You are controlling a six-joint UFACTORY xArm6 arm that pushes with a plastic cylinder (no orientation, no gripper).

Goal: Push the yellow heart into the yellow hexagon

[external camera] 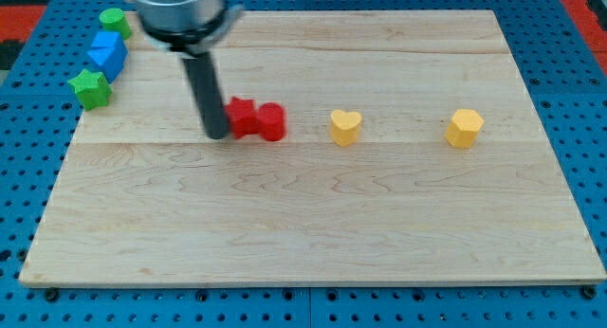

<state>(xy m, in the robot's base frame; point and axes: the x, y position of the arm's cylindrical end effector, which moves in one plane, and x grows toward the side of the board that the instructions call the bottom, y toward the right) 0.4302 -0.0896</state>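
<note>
Tip [217,136] down on table [303,224], touching left side of two red blocks [256,119]. No fingers on this rod; bare tip only. Yellow heart [345,126] beyond the reds toward view's right, apart from them. Yellow hexagon [464,128] farther right, well apart from heart. Green star [91,88], blue block [107,54], green block [115,22] toward view's top left of tip.

- My tip [217,135] is resting on the worktop [313,224], touching the left side of two red blocks [257,119].
- The yellow heart [345,126] is sitting to their right, with the yellow hexagon [465,128] lying well apart further right.
- Green and blue blocks [102,58] are clustering at the top-left corner.
</note>
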